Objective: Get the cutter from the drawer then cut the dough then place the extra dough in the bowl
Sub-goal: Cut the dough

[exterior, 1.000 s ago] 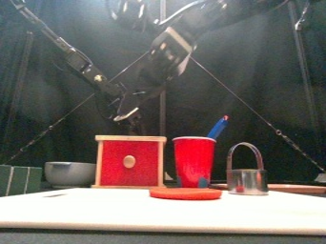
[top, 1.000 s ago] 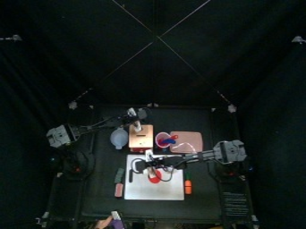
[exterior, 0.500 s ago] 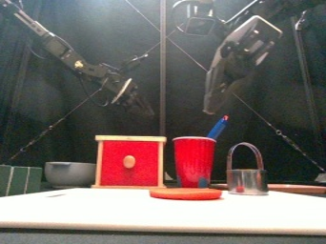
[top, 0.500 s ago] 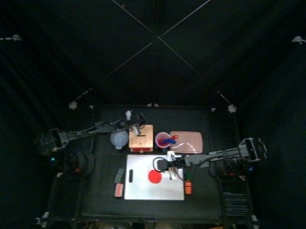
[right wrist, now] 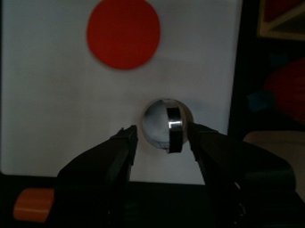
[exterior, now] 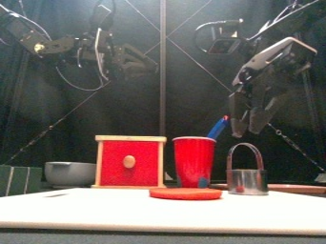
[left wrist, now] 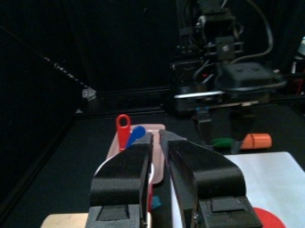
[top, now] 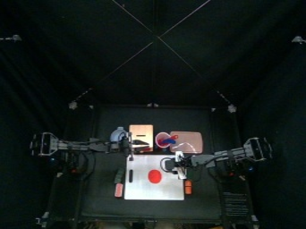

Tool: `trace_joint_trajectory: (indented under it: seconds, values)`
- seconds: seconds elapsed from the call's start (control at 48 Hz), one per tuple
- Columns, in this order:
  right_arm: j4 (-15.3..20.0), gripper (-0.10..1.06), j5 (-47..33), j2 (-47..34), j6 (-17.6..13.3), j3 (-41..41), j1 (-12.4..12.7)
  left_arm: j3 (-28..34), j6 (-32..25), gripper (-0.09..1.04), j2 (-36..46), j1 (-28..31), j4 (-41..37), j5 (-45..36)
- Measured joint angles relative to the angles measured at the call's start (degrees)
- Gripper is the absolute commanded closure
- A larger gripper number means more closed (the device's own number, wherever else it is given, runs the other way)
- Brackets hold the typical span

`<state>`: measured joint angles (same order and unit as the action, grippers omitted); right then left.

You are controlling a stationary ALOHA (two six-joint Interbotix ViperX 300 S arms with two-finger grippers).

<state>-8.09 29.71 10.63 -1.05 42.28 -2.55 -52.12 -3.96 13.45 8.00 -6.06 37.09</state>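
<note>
Hovering right gripper (exterior: 253,124): jaws apart, empty (above the cutter (exterior: 245,172))
Left gripper (left wrist: 165,147): jaws closed, empty
Dough (exterior: 185,193): on board (exterior: 76,210)

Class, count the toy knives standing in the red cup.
2: a blue knife and a red knife, both standing in the red cup; none seems hidden.

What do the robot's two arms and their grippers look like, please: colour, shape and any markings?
The left arm and the right arm are black, slim and jointed. The left gripper and the right gripper each have two broad, rounded black jaws. From the front, the right one's jaws look grey under a pale cross-plate. No markings are readable.
</note>
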Motion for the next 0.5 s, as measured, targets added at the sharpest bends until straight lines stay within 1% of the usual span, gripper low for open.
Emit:
trace_joint_trajectory:
  seconds: [0.062, 0.146, 0.312, 0.417, 0.5]
  values:
    - [-1.4, 0.13, 0.0, -0.9, 0.2, 0.1, 0.4, -0.5, 0.0, 0.35, 0.0, -0.3, 1.0, 0.1]
    - [-2.3, 0.13, 0.1, -1.9, 0.5, -0.1, 1.0, -0.9, -0.4, 0.35, -0.1, -1.0, 2.5, 0.1]
    - [-2.6, 0.15, 0.3, -2.9, 1.0, -0.5, 1.0, -1.8, -1.8, 0.35, 0.0, -2.0, 4.3, 0.1]
    - [-2.0, 0.21, 0.5, -2.9, 1.0, -0.9, 0.9, -2.3, -2.5, 0.35, -0.1, -2.2, 5.9, 0.1]
    - [-1.4, 0.3, 1.0, -2.9, 1.0, -1.2, 0.8, -2.8, -3.3, 0.35, 0.0, -2.2, 7.4, 0.1]
